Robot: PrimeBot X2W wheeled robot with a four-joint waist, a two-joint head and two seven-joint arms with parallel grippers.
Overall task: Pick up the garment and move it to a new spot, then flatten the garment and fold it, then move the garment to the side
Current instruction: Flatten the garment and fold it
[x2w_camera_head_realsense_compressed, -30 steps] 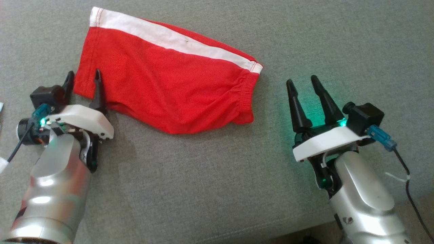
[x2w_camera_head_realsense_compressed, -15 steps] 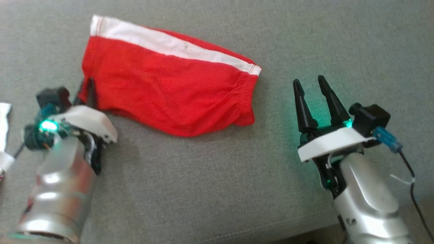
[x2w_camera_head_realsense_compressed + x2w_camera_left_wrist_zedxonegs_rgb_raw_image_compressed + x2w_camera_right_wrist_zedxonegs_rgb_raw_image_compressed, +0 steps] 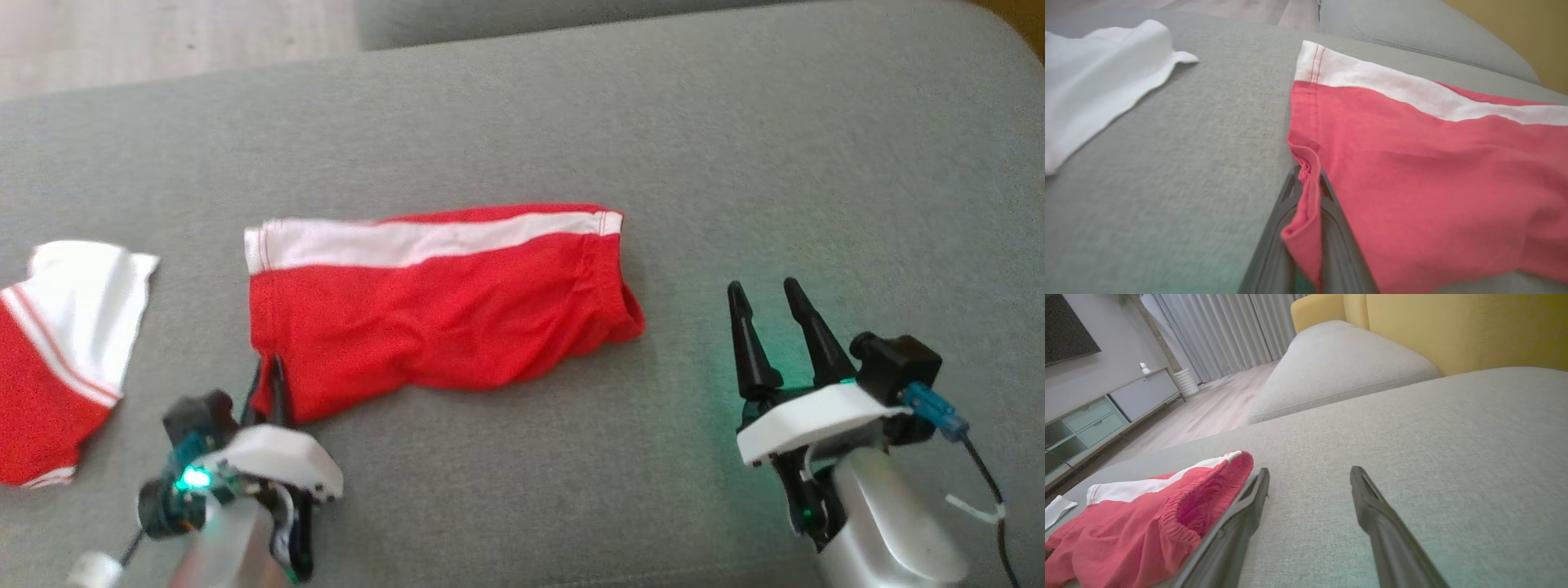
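The garment (image 3: 441,327) is a pair of red shorts with a white side stripe, lying spread on the grey sofa cushion (image 3: 735,163). My left gripper (image 3: 269,371) is shut on its near left corner. In the left wrist view the red hem (image 3: 1306,192) is pinched between the dark fingers and the rest of the garment (image 3: 1433,171) spreads to the right. My right gripper (image 3: 763,286) stands open just right of the waistband, with nothing between its fingers. In the right wrist view the right gripper (image 3: 1310,473) hovers over bare cushion, the garment (image 3: 1147,522) beside its left finger.
Another red and white cloth (image 3: 65,343) lies at the cushion's left edge, seen as white fabric (image 3: 1098,81) in the left wrist view. Wooden floor (image 3: 163,41) lies beyond the cushion. A second grey cushion (image 3: 1339,367) and a yellow backrest (image 3: 1453,326) stand further off.
My left gripper has closed on the garment's near left corner. The head view has shifted, bringing the floor and the other cloth into it. The right gripper stays open.
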